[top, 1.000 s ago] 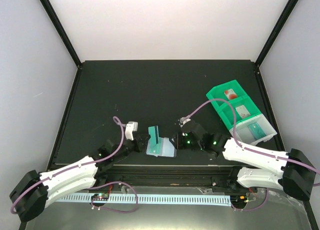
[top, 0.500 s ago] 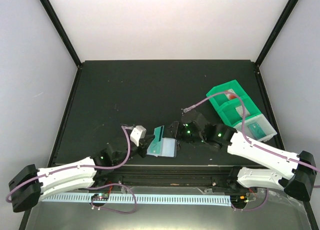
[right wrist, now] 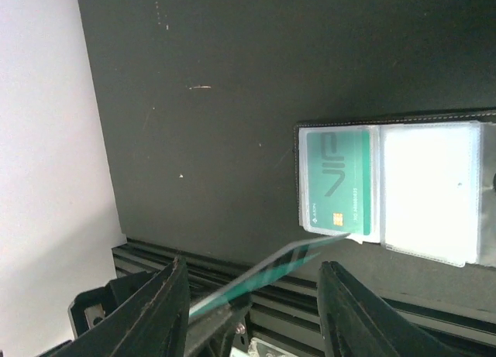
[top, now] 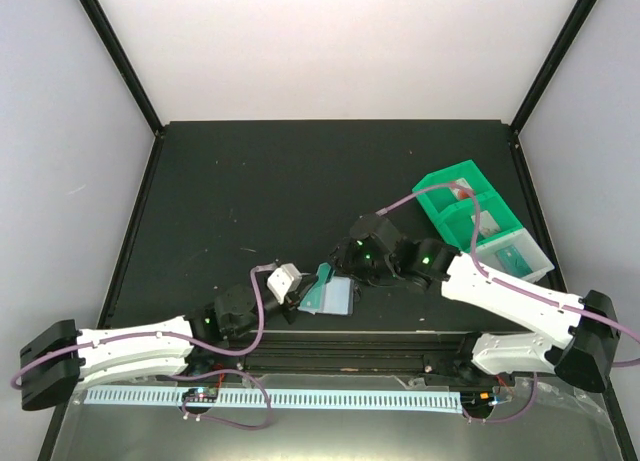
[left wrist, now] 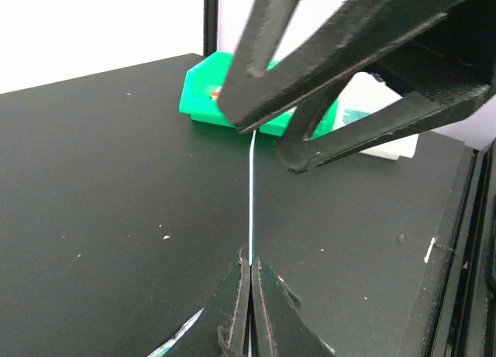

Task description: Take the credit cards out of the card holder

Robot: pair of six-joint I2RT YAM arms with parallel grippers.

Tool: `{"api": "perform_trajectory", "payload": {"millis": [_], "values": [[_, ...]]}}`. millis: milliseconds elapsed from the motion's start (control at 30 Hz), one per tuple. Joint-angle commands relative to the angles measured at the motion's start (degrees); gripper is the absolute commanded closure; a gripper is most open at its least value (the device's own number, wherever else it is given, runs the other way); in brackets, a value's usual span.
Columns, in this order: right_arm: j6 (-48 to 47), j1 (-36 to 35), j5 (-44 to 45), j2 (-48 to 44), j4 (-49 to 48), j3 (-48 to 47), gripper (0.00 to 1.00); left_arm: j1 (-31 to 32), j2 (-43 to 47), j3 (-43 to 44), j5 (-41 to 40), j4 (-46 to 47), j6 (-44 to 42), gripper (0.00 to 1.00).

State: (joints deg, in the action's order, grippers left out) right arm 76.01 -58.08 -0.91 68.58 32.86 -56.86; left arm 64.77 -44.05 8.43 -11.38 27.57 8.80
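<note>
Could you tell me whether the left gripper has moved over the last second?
Yes. In the top view, the left gripper, shut on a credit card, has shifted right, toward the green tray's side.

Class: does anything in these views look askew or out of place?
Yes: one teal card stands on edge, pinched in the left gripper, by the open card holder, where another card lies flat in its sleeve.

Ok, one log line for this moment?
left end effector: shut on credit card | right end effector: open beside it | card holder: open, VIP card inside
</note>
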Motion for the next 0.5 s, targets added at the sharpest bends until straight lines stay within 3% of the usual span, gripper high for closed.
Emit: {"api": "perform_trajectory", "payload": {"millis": [0,133,233,467], "values": [[2.86,0.19,-1.71,2.03,0.38,-2.07,0.53,1.66,-1.16,0.27,-0.55,2.95,-4.11,0.99],[2.94,0.17,-3.18,2.94,-1.45,-0.94,0.54,3.44,-2.00,0.23,-2.00,3.51,-5.36,0.98],[3.38,0.21,-3.52,2.74,-2.24,0.31,0.61,4.71,-2.58,0.44,-3.47,3.54,-6.34,0.98],[2.77,0.16,-3.22,0.64,-5.56,3.32,0.91,5.58,-3.06,0.87,-7.37,2.75,-5.44,0.98]]}}
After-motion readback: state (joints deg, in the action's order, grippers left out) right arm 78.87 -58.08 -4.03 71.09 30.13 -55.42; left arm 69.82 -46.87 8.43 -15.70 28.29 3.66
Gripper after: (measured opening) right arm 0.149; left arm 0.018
